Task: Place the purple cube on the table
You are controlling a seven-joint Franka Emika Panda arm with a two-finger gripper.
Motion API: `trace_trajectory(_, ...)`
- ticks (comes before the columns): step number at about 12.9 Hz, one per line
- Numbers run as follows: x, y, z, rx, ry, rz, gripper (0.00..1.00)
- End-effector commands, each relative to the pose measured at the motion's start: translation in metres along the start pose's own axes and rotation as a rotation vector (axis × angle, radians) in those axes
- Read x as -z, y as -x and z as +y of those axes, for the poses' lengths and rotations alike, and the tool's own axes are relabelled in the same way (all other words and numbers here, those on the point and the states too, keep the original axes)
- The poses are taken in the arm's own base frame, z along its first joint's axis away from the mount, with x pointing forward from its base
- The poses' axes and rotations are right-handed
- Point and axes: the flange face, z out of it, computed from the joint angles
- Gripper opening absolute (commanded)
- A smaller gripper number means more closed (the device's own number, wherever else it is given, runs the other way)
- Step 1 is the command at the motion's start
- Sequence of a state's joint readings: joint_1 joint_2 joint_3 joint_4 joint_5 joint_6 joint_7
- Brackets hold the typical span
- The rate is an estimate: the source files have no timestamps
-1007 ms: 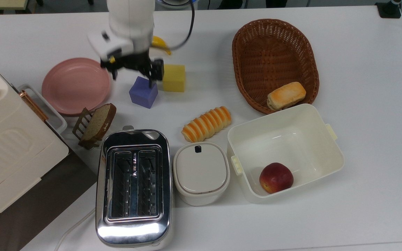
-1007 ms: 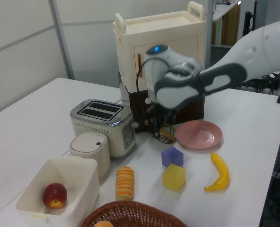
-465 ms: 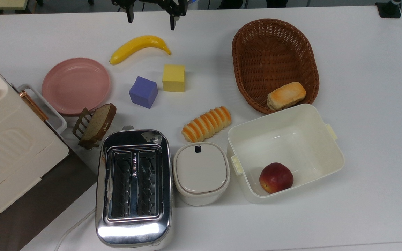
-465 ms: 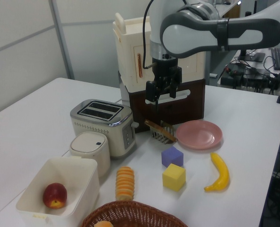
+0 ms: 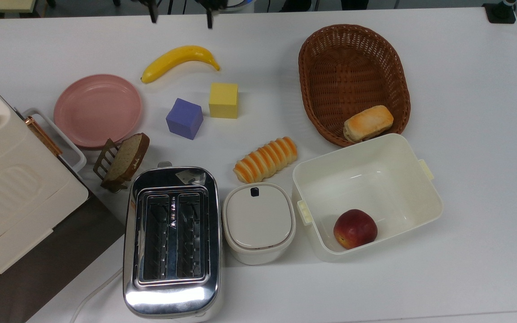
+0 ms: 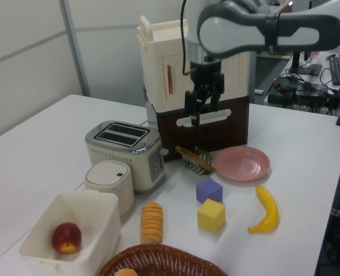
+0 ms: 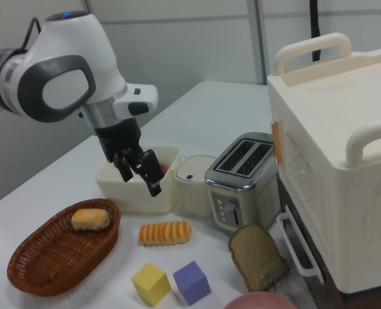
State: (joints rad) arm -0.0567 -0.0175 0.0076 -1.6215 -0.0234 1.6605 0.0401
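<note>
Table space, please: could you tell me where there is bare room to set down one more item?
In the top view, the table is bare right of the basket and the white bin, and along the near edge. It is crowded between the pink plate, purple cube, yellow cube, banana and toaster.

Pale partition walls [image 6: 26, 52], office desks

Bright, even light; soft shadows; glare on the toaster [image 5: 172, 294].
</note>
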Motion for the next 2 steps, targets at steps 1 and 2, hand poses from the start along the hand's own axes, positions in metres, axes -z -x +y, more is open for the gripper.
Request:
trace_trajectory(1, 0.0080, 0.0012, -0.0015, 0.022, -0.043, -0.022, 1.00)
trace_trajectory(2, 0.0068, 0.0005, -0.0053, 0.028, -0.038, -0.021, 1.00)
